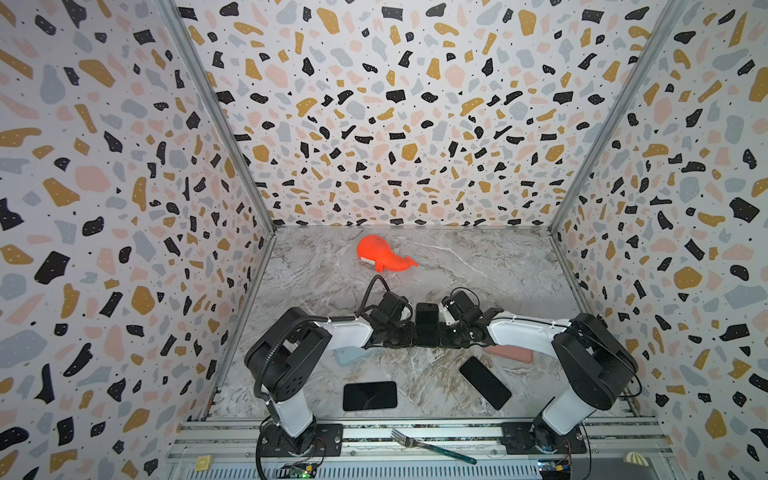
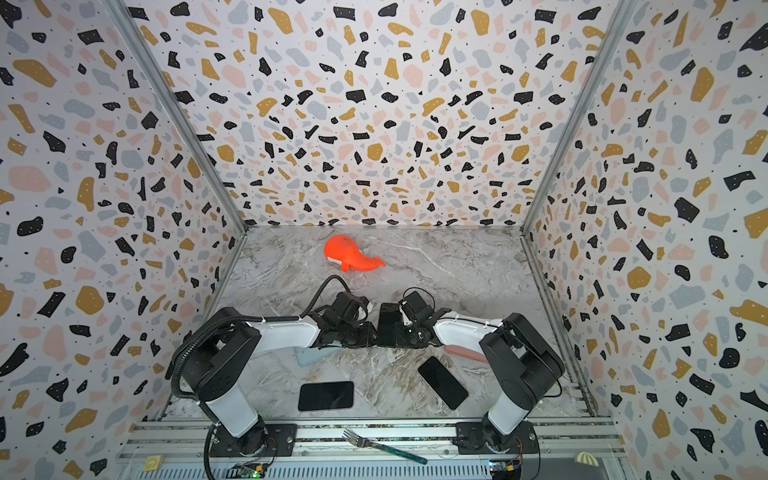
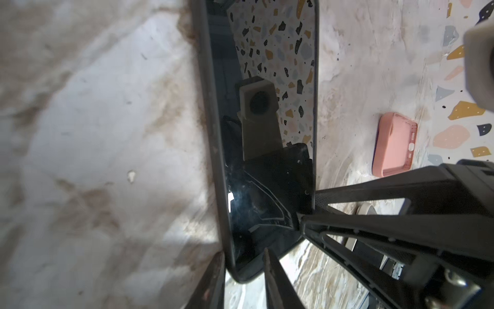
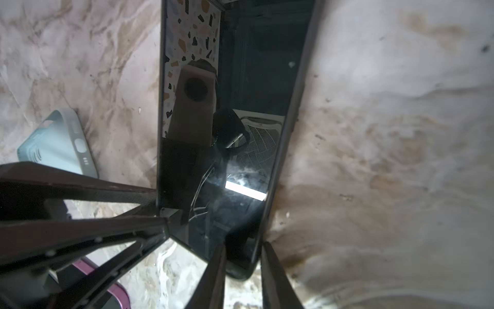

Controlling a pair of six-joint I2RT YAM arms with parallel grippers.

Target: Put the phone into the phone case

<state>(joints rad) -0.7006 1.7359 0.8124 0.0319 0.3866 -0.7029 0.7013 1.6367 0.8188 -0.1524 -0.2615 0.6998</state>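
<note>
A black phone [image 1: 427, 322] [image 2: 388, 322] with a dark case rim around its glass lies on the marble table, between my two grippers. In the left wrist view the phone [image 3: 267, 120] shows its glossy screen. My left gripper [image 3: 243, 254] [image 1: 409, 332] is shut on one near corner, with one finger on the rim and one on the glass. In the right wrist view my right gripper [image 4: 243, 246] [image 1: 446, 332] is shut on the other near corner of the phone [image 4: 240, 80]. Its fingers [image 4: 270, 264] press the rim. Whether the case is fully seated, I cannot tell.
Two more black phones [image 1: 370, 395] [image 1: 484, 382] lie near the front. A pink case [image 1: 509, 354] [image 3: 395, 147] lies under the right arm and a light blue case [image 1: 353, 355] [image 4: 57, 139] under the left. An orange whale toy [image 1: 382, 255] lies at the back, and a fork [image 1: 432, 446] on the front rail.
</note>
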